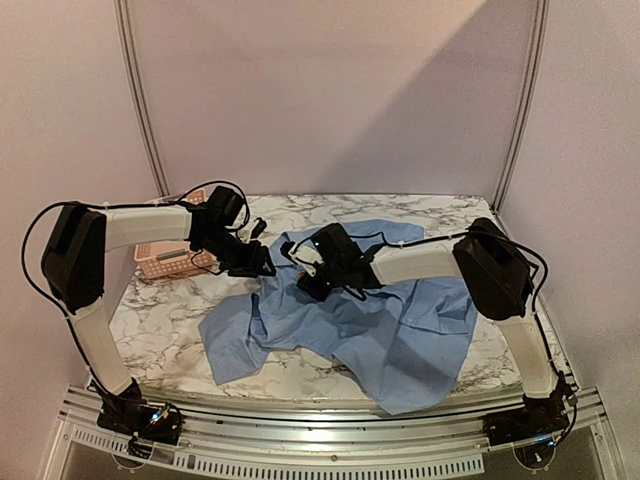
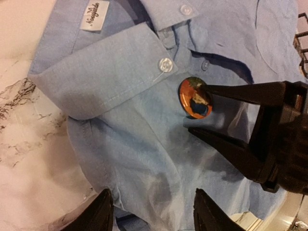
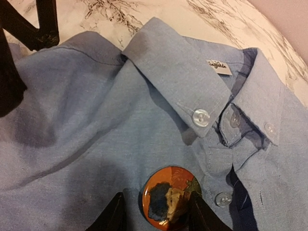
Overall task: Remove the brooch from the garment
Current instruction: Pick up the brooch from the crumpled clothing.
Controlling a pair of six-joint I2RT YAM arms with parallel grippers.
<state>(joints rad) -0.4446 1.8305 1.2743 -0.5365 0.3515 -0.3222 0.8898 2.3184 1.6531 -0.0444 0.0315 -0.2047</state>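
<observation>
Grasping is looking like the step in hand. The right gripper (image 3: 157,202) is straddling the brooch (image 3: 169,199), a round orange-and-blue badge that is sitting pinned to the front of the garment (image 1: 400,330), just below the collar (image 3: 178,72) and beside the buttoned placket. Its jaws are standing released, not clenched. In the left wrist view one fingertip (image 2: 221,90) is touching the badge's rim while the other is lying over the cloth a little apart from it, so nothing is being grasped yet. That placing is making sense: a flat disc is offering only its edge to pinch, and fingers on both sides are setting up a squeeze across the rim. The left gripper (image 2: 153,192) is hanging low over the shirt's shoulder, near the brooch but apart from it, with its jaws spread and only cloth showing between them. Whether it is pressing the fabric down I cannot tell, though from there it could be steadying the thin cloth against a pull. The garment is lying rumpled across the marble table (image 1: 160,320), and the pink basket (image 1: 170,262) is sitting at the table's left behind the left arm. With the pin hiding behind the badge, a straight tug is likely risking lifting the cloth along with it.
</observation>
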